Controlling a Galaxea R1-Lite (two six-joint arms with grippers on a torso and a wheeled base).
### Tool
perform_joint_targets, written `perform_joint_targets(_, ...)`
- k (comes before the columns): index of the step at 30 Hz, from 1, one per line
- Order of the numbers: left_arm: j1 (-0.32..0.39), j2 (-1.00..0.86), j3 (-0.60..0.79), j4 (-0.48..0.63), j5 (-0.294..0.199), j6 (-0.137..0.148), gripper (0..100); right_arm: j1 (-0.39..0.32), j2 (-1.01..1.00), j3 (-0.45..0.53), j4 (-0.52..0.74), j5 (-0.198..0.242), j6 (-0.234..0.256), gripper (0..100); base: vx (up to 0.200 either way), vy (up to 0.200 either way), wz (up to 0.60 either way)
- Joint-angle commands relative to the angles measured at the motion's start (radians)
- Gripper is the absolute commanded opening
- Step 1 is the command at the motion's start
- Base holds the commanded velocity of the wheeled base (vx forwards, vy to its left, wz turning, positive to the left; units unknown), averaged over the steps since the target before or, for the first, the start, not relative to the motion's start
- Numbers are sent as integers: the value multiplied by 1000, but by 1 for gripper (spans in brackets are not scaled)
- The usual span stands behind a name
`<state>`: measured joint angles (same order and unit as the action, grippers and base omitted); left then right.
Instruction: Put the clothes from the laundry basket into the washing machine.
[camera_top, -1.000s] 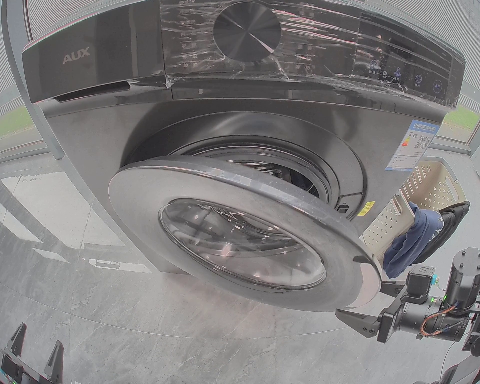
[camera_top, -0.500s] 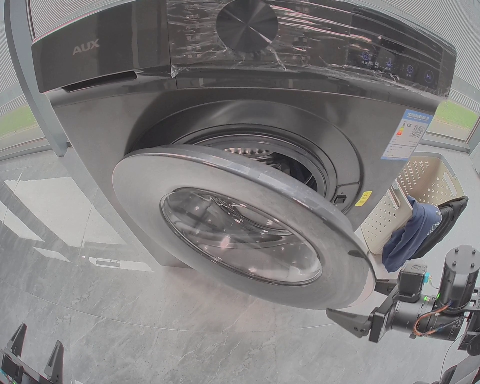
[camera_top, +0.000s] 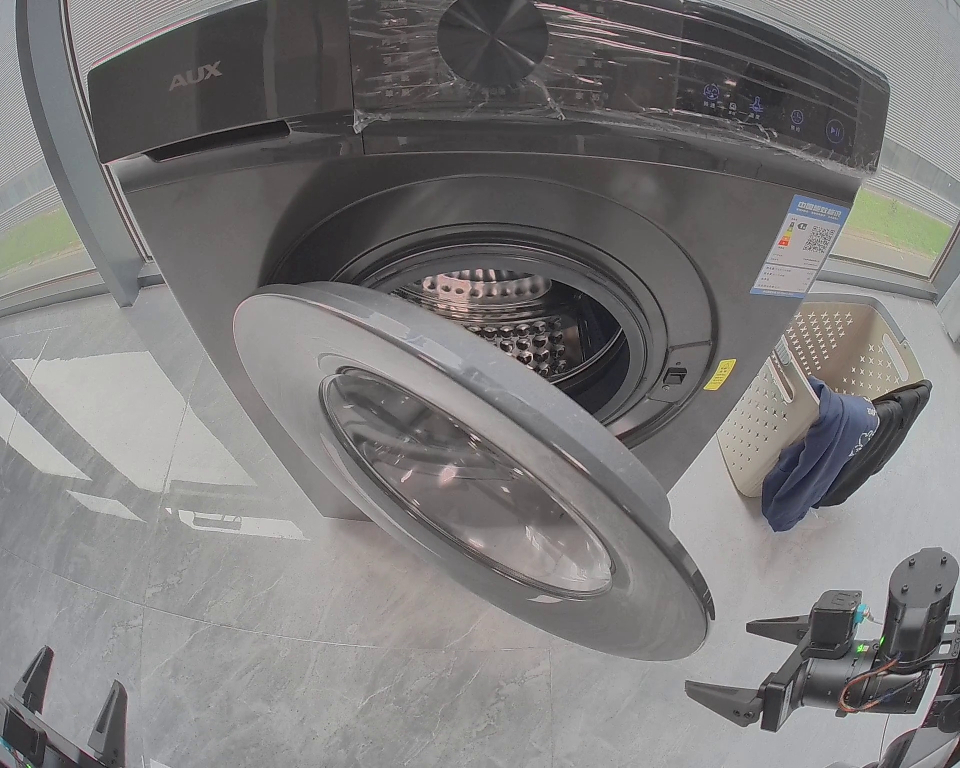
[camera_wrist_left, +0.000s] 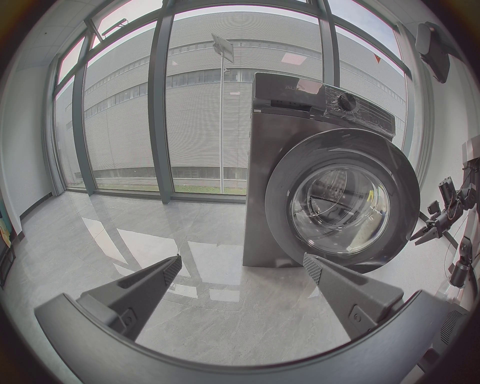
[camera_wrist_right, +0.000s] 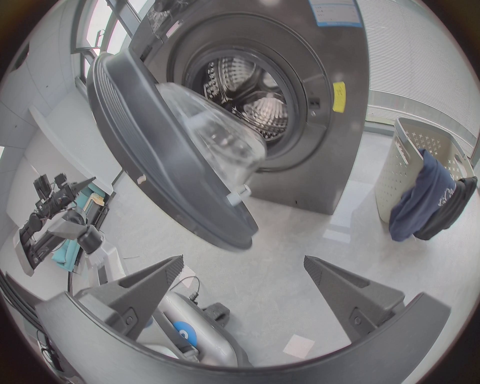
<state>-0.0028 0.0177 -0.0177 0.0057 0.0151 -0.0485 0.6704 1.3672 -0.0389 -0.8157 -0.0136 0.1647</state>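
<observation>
Washing machine (camera_top: 230, 220) stands on the grey floor, with the left hand (camera_top: 77, 678) low at its left, spread and holding nothing. Its round door (camera_top: 470, 480) hangs open, the drum (camera_top: 500, 310) showing behind. To the right, blue and black clothes (camera_top: 820, 450) drape over the laundry basket (camera_top: 860, 340) rim. Lower right, the right hand (camera_top: 720, 658) is spread, gripping nothing.

Holds the right gripper (camera_top: 718, 660) low on the right side, forearm almost level, black fingers (camera_top: 725, 700) pointing to the left, spread wide and gripping nothing. Holds the left gripper (camera_top: 80, 672) at the lower left corner of the head view, fingertips (camera_top: 112, 700) upward, also wide apart and empty
</observation>
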Motion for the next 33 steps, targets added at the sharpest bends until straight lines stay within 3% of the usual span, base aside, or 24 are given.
perform_joint_targets(1, 0, -12, 15, 0, 0, -1, 100, -74, 27, 24, -2, 0, -5, 100, 0, 0, 0)
perform_joint_targets(3, 0, -12, 15, 0, 0, -1, 100, -144, 76, -42, -13, 0, -4, 100, 0, 0, 0)
perform_joint_targets(6, 0, -12, 15, 0, 0, -1, 100, -193, 119, -130, -14, 0, -4, 100, 0, 0, 0)
perform_joint_targets(12, 0, -12, 15, 0, 0, -1, 100, -187, 159, -248, -13, -2, -4, 100, 0, 0, 0)
perform_joint_targets(15, 0, -12, 15, 0, 0, -1, 100, -169, 167, -251, -5, -2, -4, 100, 0, 0, 0)
perform_joint_targets(25, 0, -12, 13, 0, 0, -1, 100, 31, 85, -116, -14, 0, 3, 100, 0, 0, 0)
perform_joint_targets(30, 0, -12, 13, 0, 0, -1, 100, 15, 72, -124, -14, -2, 4, 100, 0, 0, 0)
perform_joint_targets(33, -2, -12, 15, 0, 0, -1, 100, -37, 92, -177, -14, -3, 6, 100, 0, 0, 0)
